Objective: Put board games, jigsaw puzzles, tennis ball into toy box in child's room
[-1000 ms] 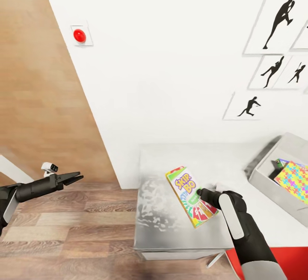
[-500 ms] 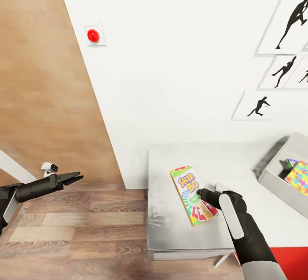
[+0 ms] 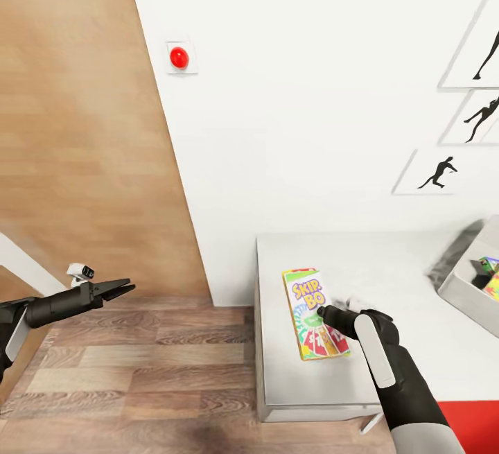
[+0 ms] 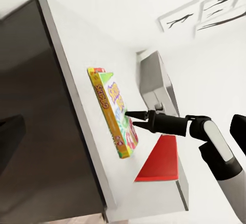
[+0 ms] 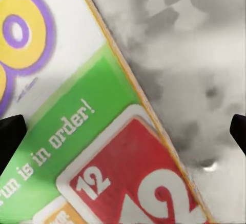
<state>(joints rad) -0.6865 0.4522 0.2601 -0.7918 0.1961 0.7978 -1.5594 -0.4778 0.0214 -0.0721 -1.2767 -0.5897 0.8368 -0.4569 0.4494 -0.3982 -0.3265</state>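
With the view swung leftward, the SKIP-BO board game point(image 3: 312, 298) is now seen laid flatter on the pale grey table point(image 3: 402, 267), well apart from the toy box point(image 3: 466, 286), with the right gripper point(image 3: 321, 314) spread open over it, so boxing is judged still pending.

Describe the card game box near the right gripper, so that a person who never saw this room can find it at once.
Find the pale grey table against the white wall with the silhouette pictures. Near its left end lies the SKIP-BO box, at the tips of the right gripper. It is the one flat box outside the grey toy box, printed in yellow, green and red.
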